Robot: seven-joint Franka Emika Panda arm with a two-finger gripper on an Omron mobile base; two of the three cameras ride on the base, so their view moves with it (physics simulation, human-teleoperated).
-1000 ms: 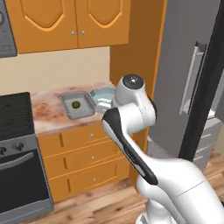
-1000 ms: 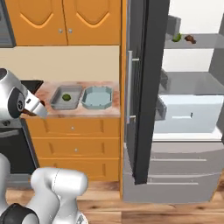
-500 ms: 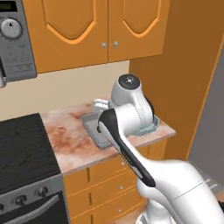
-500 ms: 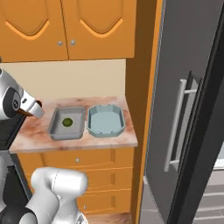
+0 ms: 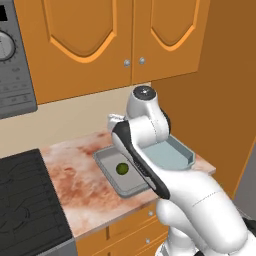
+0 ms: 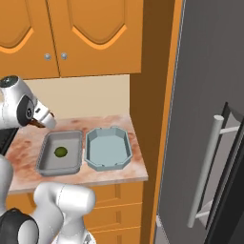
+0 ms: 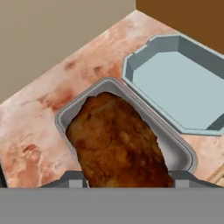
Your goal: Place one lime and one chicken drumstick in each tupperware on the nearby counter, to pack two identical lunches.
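**A:** The drumstick [image 7: 118,144] is a lumpy reddish-brown chunk, clamped in the pincer [image 6: 39,122] and hanging over the grey tub [image 6: 61,153]. The jaws are partly closed around it.

**B:** And a small green lime [image 5: 122,169] sits in that grey tub, with the pale blue tub [image 6: 108,147] just beside it on the pink mottled counter [image 5: 80,190].

**A:** Compared with a second ago the base has driven closer, so the counter looks much nearer and the fridge has mostly slid out of view.
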